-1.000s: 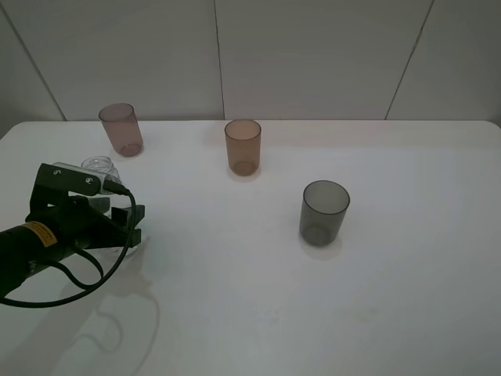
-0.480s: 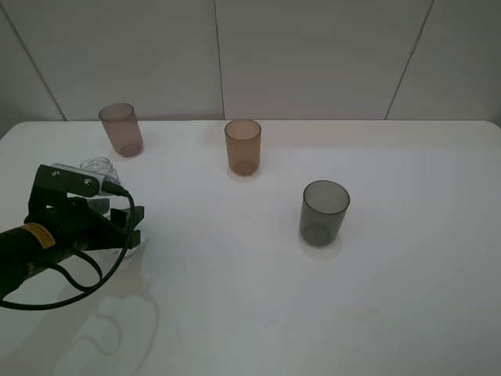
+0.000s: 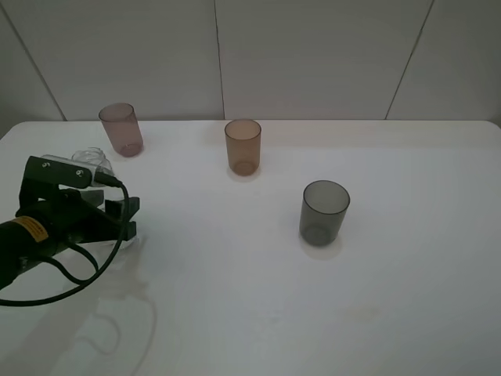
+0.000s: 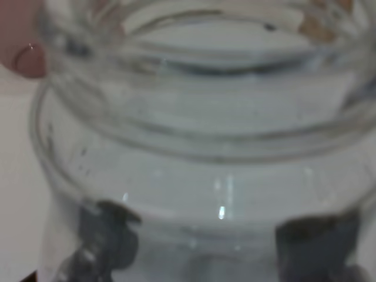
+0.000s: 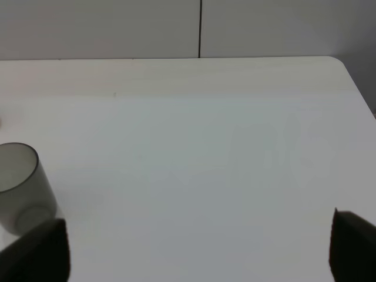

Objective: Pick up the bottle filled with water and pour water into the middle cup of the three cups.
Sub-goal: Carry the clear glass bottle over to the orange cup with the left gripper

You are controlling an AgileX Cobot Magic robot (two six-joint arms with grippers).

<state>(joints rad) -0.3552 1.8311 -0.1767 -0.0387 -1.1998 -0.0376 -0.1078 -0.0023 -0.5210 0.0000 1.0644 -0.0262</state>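
Note:
The clear bottle [image 3: 90,159] is gripped by my left gripper [image 3: 117,219] at the table's left; only its neck and shoulder show above the arm. In the left wrist view the bottle [image 4: 200,147] fills the frame, with dark fingers [image 4: 111,235] pressed on both sides. The amber-orange middle cup [image 3: 243,146] stands upright at the back centre, well to the right of the bottle. The mauve-brown cup [image 3: 120,129] stands just behind the bottle. The dark grey cup [image 3: 323,212] stands right of centre. My right gripper [image 5: 194,252] is open and empty, right of the grey cup [image 5: 20,182].
The white table [image 3: 258,298] meets a white panelled wall [image 3: 313,55] at the back. The left arm's black cable [image 3: 94,270] loops below the gripper. The table's right edge [image 5: 355,88] shows in the right wrist view.
My left gripper has moved up and slightly back-left with the bottle in it. The cups have not moved.

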